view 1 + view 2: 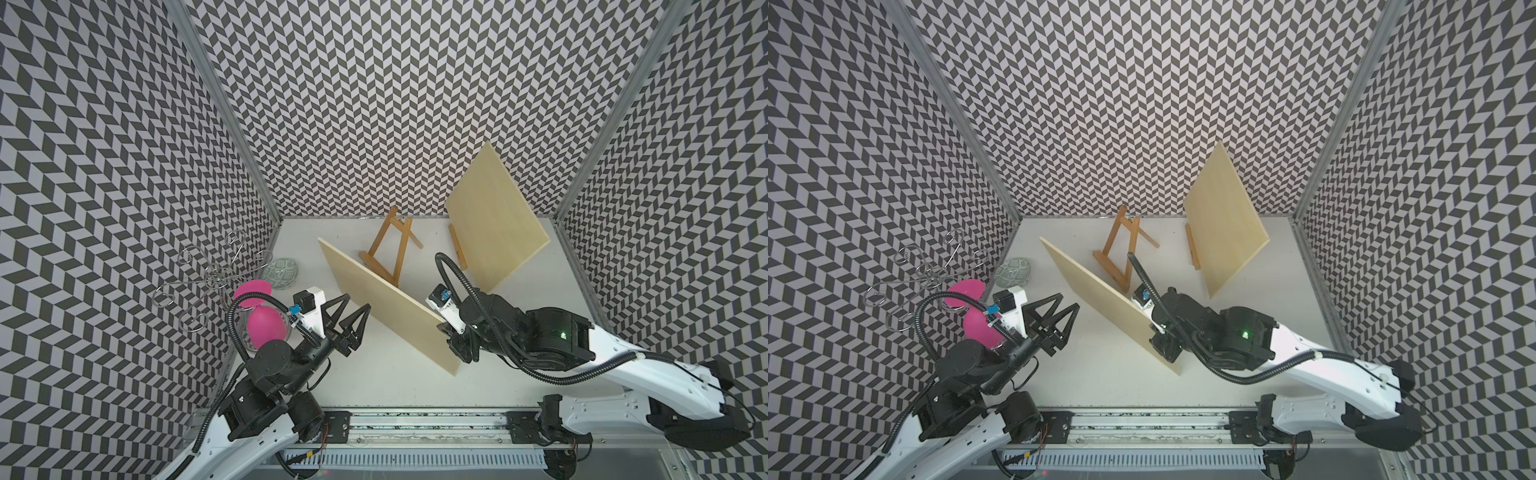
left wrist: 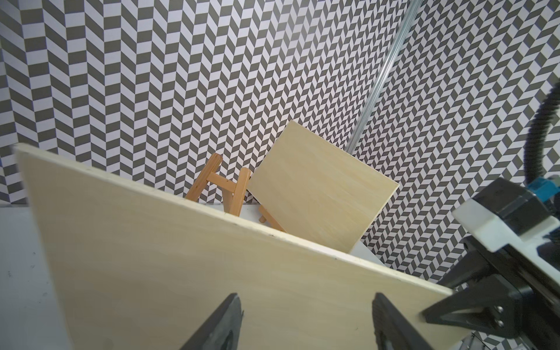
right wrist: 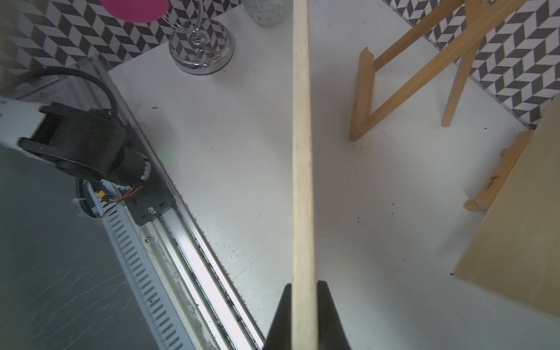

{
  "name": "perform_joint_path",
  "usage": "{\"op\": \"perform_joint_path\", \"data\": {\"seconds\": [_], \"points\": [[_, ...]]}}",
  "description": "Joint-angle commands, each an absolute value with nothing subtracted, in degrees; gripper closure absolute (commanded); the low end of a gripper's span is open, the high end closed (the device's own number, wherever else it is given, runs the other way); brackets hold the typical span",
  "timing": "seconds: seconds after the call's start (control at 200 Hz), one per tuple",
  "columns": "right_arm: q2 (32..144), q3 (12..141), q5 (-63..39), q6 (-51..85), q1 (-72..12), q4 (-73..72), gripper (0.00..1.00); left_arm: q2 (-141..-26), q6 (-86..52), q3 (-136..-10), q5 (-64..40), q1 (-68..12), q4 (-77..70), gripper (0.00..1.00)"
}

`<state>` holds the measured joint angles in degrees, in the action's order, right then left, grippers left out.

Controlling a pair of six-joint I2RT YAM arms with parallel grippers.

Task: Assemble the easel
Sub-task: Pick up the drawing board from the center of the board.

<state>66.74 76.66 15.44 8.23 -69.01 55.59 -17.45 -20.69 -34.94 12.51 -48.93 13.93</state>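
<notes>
- The right hand (image 3: 304,291) is nearest the lens in its wrist view, its two black fingers pressed against both faces of the near board (image 3: 302,145), seen edge-on there; the finger bases are cut off by the frame
- In both top views the right hand partly covers the right end of the near board (image 1: 386,303); it stands on edge mid-surface, running from far left to near right; I cannot tell whether its lower edge touches the surface (image 1: 395,386)
- The left hand (image 1: 358,301) is spread wide and holds nothing, just left of the near board; its wrist view shows only the finger ends
- Boards: two; the far board (image 1: 494,224) leans tilted at the far right
- Easels: two; the open easel (image 1: 388,249) stands far centre, its near foot hidden by the near board; the second easel (image 1: 457,247) shows only a ledge strip, the rest covered by the far board
- At the left: one wire stand (image 1: 212,274), one patterned bowl (image 1: 280,272), and two pink shapes (image 1: 266,328), partly hidden by the left arm and hard to identify
</notes>
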Motion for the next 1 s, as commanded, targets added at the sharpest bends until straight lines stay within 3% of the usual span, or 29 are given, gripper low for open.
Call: {"op": "perform_joint_path", "data": {"seconds": [0.0,0.125,0.421,0.551,0.751,0.821,0.996], "points": [[64.5,75.4,17.1,9.7,-68.7,49.4,1.00,-18.4,-21.8,-35.7,12.0,-48.8,11.2,0.31],[65.4,74.7,16.8,10.7,-68.7,49.8,0.97,-19.6,-21.9,-35.7,11.8,-48.8,11.0,0.31],[67.5,76.5,15.4,11.8,-68.0,50.9,0.76,-19.3,-21.3,-35.1,13.0,-48.7,10.8,0.31],[69.0,77.8,14.9,11.5,-67.4,51.2,0.72,-19.2,-21.2,-34.7,13.2,-48.7,10.5,0.30],[74.5,82.3,15.4,10.2,-66.4,51.9,0.72,-19.8,-21.0,-33.7,13.5,-48.8,8.6,0.30],[75.1,82.4,14.8,9.3,-65.4,51.2,0.78,-20.6,-20.4,-33.4,14.4,-48.7,8.6,0.30],[74.4,81.5,7.9,9.1,-60.6,48.2,0.82,-21.4,-20.2,-33.5,14.9,-48.8,8.5,0.30]]}}
